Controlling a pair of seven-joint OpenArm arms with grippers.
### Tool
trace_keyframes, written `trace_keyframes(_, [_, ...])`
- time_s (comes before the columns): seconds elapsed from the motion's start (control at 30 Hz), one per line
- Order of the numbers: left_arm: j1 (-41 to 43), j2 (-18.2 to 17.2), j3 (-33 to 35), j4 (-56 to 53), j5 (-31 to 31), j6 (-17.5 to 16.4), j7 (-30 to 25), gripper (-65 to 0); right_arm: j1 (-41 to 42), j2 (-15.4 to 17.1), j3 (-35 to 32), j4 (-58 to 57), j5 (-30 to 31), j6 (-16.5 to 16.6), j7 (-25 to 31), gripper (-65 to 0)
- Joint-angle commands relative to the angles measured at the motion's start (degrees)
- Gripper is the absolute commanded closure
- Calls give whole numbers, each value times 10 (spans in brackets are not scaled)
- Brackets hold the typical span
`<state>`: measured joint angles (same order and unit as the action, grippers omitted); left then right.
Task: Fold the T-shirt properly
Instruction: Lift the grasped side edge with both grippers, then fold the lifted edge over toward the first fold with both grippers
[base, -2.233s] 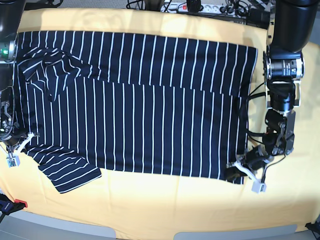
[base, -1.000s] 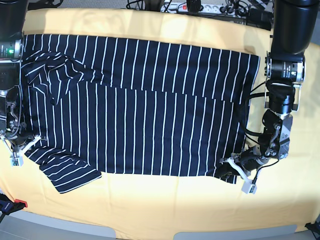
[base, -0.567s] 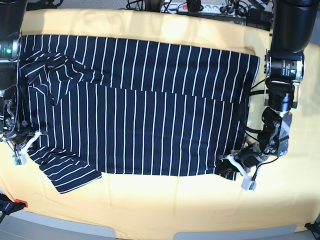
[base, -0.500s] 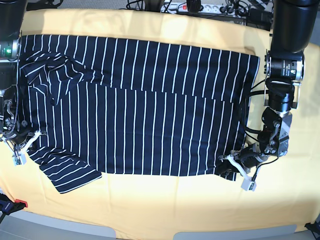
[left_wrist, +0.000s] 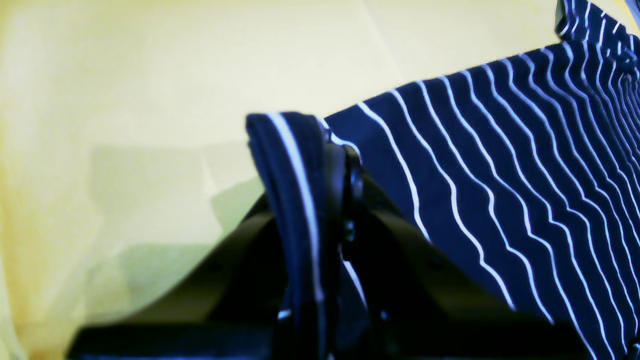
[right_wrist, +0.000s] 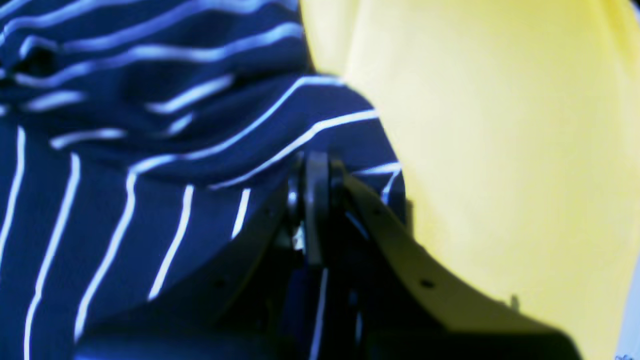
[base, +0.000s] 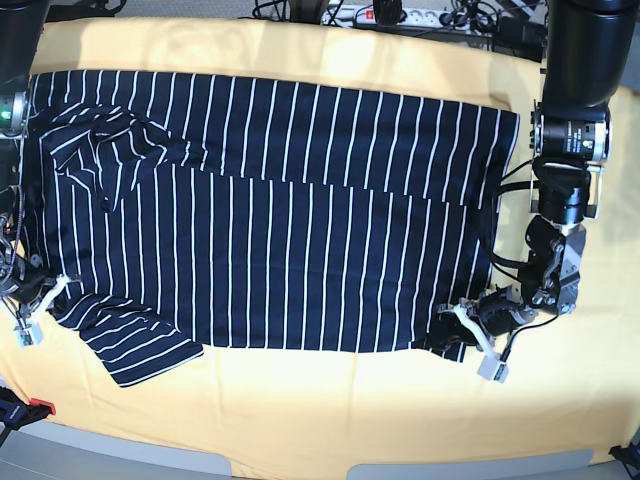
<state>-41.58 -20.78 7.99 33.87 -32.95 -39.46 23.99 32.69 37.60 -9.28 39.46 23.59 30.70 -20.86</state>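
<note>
Base view showed us the T-shirt (base: 270, 230) lying on the yellow cloth (base: 330, 410) on the desk, its far side folded over. Our left gripper (base: 462, 328) was clenched on its near hem corner, and our right gripper (base: 38, 300) was clenched on the other end of the same edge, beside a sleeve (base: 135, 340).

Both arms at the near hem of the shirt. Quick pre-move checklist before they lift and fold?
1. Left end effector shut on the T-shirt corner: ok, hem bunched between its fingers.
2. Right end effector shut on shirt edge: ok, fabric pinched.
3. Only the shirt gripped, not the yellow cloth: looks ok at the left; looks ok at the right.
4. Body lying flat: ok, minor ripples.
5. Sleeve at far corner tidy: not ok, crumpled.
6. Near sleeve tucked in: not ok, sticks out past the hem.
</note>
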Motion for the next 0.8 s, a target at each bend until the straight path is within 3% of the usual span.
trace_keyframes(0.0, [-22, -3, -2, 10, -12, -5, -13, 0, 19, 15, 4, 9, 7, 5, 11, 0])
trace_keyframes(0.23, [-22, -12, -2, 28, -26, -5, 4, 0, 19, 31, 4, 10, 49, 46, -1, 0])
trace_keyframes(0.37, [-22, -13, -2, 63, -53, -5, 57, 0, 19, 41, 4, 10, 50, 50, -11, 0])
trace_keyframes(0.77, [-17, -47, -2, 115, -54, -5, 89, 0, 17, 79, 4, 10, 51, 82, -30, 0])
